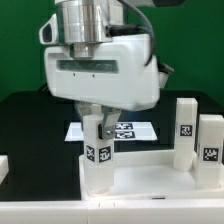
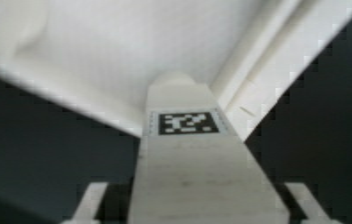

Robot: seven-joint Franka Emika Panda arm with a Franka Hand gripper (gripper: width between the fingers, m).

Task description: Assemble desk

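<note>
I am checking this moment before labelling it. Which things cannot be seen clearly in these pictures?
- Gripper contact with the leg: exterior view, too small.
- Fingers: wrist view, cut off by the edge.
- Tabletop: exterior view, cut off by the edge.
- Marker board: partly behind the gripper.

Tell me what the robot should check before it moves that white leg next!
1. Leg between the gripper fingers: ok, it sits between them in both views.
2. Grip fully tight: cannot tell.
3. Leg upright: ok, it stands straight in the exterior view.
4. Leg over the tabletop's corner: ok, it stands at the corner on the exterior view's left.
5. Leg seated in its hole: cannot tell, the base is hidden.
6. Other legs out of the way: ok, they stand on the exterior view's right.
</note>
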